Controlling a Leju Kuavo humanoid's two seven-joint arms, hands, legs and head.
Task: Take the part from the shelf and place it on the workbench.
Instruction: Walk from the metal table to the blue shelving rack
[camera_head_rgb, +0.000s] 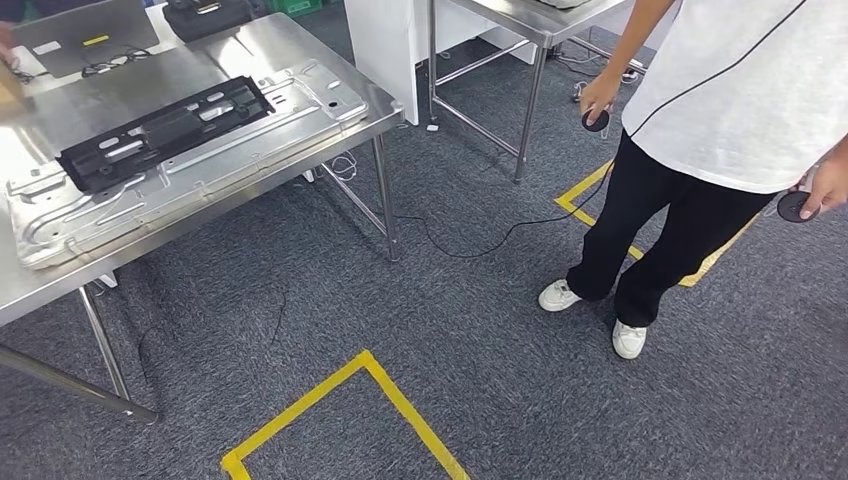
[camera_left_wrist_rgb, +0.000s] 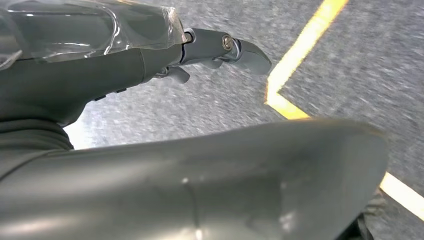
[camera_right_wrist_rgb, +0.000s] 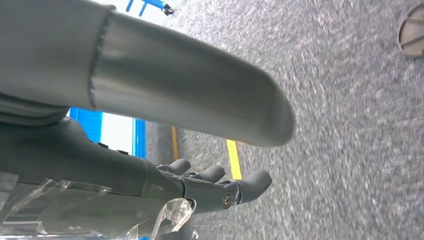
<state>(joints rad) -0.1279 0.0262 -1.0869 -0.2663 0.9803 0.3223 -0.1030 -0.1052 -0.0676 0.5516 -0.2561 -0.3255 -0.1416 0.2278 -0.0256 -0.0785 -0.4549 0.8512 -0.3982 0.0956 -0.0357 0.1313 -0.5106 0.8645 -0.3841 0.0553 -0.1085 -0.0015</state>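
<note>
A long black slotted part (camera_head_rgb: 165, 130) lies on a silver pressed-metal panel (camera_head_rgb: 200, 165) on the steel workbench (camera_head_rgb: 240, 45) at the left of the head view. My left hand (camera_left_wrist_rgb: 100, 75) hangs over the grey carpet with its fingers (camera_left_wrist_rgb: 225, 47) stretched out and the thumb apart, holding nothing. My right hand (camera_right_wrist_rgb: 100, 170) also hangs above the carpet, fingers (camera_right_wrist_rgb: 235, 187) extended and nothing held. Clear plastic wrap covers both wrists.
A person (camera_head_rgb: 720, 100) in a white shirt and black trousers stands at the right, a round black disc in each hand. A second steel table (camera_head_rgb: 530, 25) stands behind. Yellow floor tape (camera_head_rgb: 340, 400) marks a box ahead; a black cable (camera_head_rgb: 470, 245) crosses the carpet.
</note>
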